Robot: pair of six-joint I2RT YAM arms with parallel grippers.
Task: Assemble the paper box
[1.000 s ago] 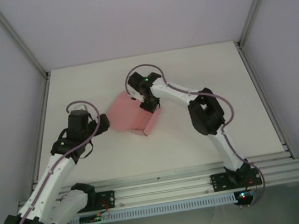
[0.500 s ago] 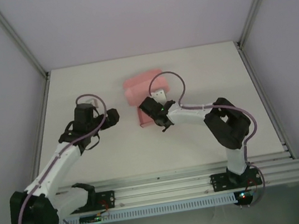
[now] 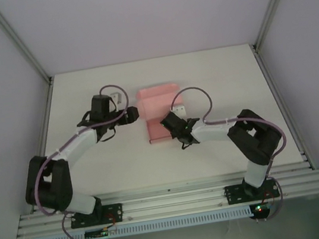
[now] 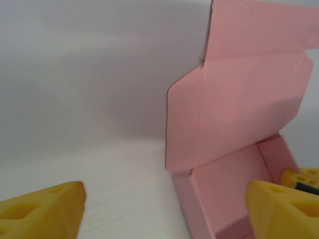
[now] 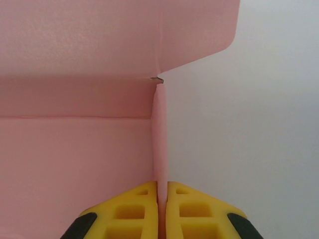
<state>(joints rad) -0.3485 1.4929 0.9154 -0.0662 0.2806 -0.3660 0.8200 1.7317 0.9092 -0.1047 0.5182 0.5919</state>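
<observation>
a: where is the paper box (image 3: 159,116)?
b: mid table (image 3: 219,74), partly folded. its lid panel (image 3: 157,89) is raised open on the box's far side, with the tray part nearer the arm bases.
a: right gripper (image 3: 171,124)?
b: at the box's near right corner. the right wrist view shows both yellow fingers (image 5: 132,204) pressed together on the box's thin upright side wall (image 5: 159,134), with the card pinched between them. it is clenched on the box.
a: left gripper (image 3: 135,113)?
b: just beside the box's left side; contact cannot be told. the left wrist view shows its fingers (image 4: 45,209) spread wide, released, with the box's left corner ahead between them.
</observation>
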